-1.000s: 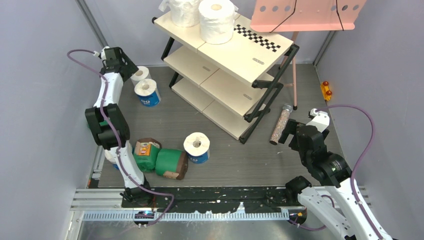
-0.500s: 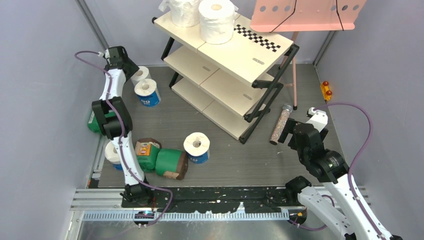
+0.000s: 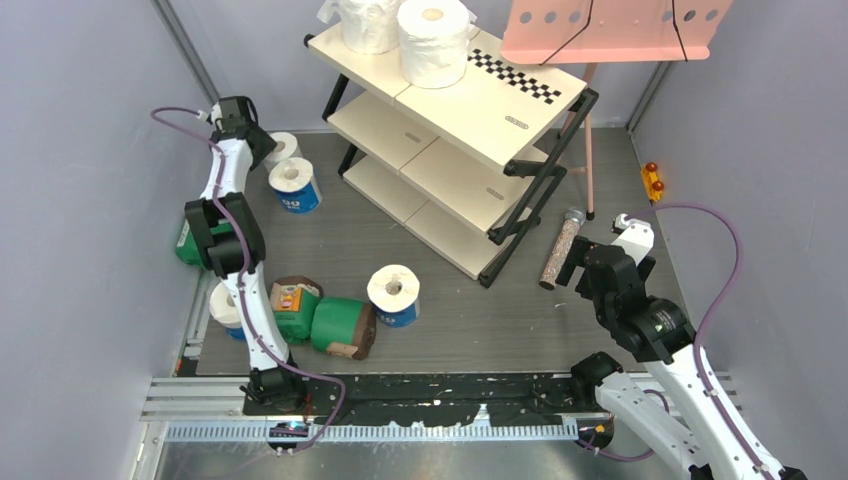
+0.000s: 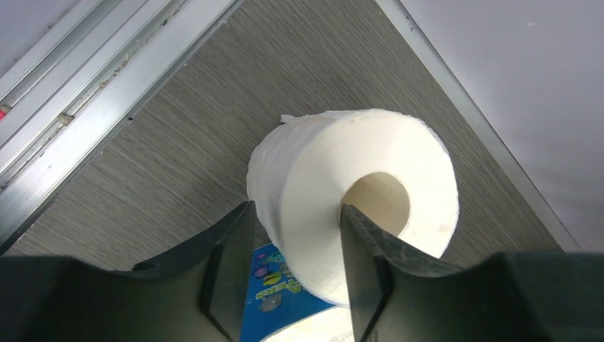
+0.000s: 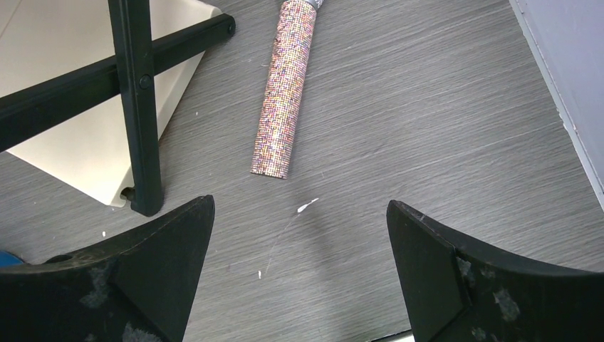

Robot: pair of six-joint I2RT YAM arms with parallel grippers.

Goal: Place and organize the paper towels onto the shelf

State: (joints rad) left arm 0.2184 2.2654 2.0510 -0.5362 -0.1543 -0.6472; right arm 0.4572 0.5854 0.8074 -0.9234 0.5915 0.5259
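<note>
Since a second ago the left arm's elbow has swung away from the left edge. That uncovers a green-wrapped paper towel roll (image 3: 186,243) at that edge and a white-topped blue roll (image 3: 224,305) nearer the front-left corner. No roll has moved.

The left gripper (image 4: 295,210) has edged into the far-left corner and is closing on a plain white paper towel roll (image 3: 283,148) standing there. One finger (image 4: 228,263) lies against its outer side, the other sits at its hollow core, and the wall is not yet pinched between them. Just beside it stands a blue-wrapped roll with printed label (image 3: 294,186); the lettering is too small to read.

Toward the front edge lie a green roll with an orange label (image 3: 291,305) and, touching it, a green roll with a brown end (image 3: 342,325). An upright blue roll (image 3: 394,295) stands just beside them. The orange label is illegible.

The three-tier cream shelf (image 3: 480,110) stands at the far edge. Two white rolls on its top tier (image 3: 433,40) sit at that tier's left end. Its top board carries a checkered strip and a small dark oval mark, which is unreadable. A pink perforated music stand (image 3: 610,30) rises behind.

The right gripper (image 5: 299,206) has barely moved. Its fingers are spread wide and hold nothing, above bare tabletop near the right edge. A thin speckled tube (image 5: 283,92) lies just beyond it, beside the shelf's black leg.
</note>
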